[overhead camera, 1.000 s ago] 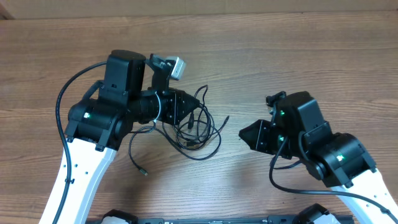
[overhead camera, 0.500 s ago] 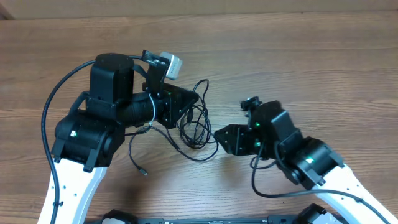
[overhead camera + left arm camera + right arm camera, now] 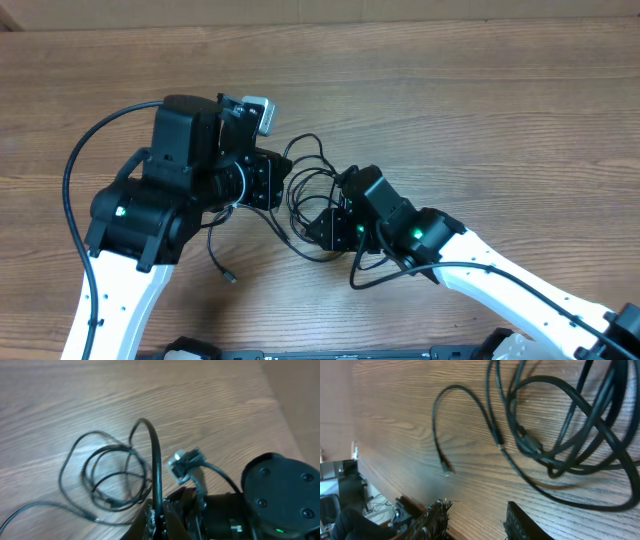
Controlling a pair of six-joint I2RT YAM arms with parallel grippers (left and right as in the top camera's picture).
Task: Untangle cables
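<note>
Lying on surface [image 3: 480, 100]: cables [image 3: 310, 195], thin black loops in one loose tangle, between the two hands.
Loose end: one strand trails off toward the near edge, its plug [image 3: 232, 277] flat on the wood, apart from the loops.
Left hand [image 3: 275, 185]: clamped tight on one strand, which arches up out of the fingers and drops back into the loops.
Right hand [image 3: 325, 228]: fingers [image 3: 437, 515] partly apart, nothing between them, just beside the tangle.

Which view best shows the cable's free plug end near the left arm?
The right wrist view: the plug end lies close and unobstructed. Overhead, the plug end is tiny. The left wrist view does not show it.
</note>
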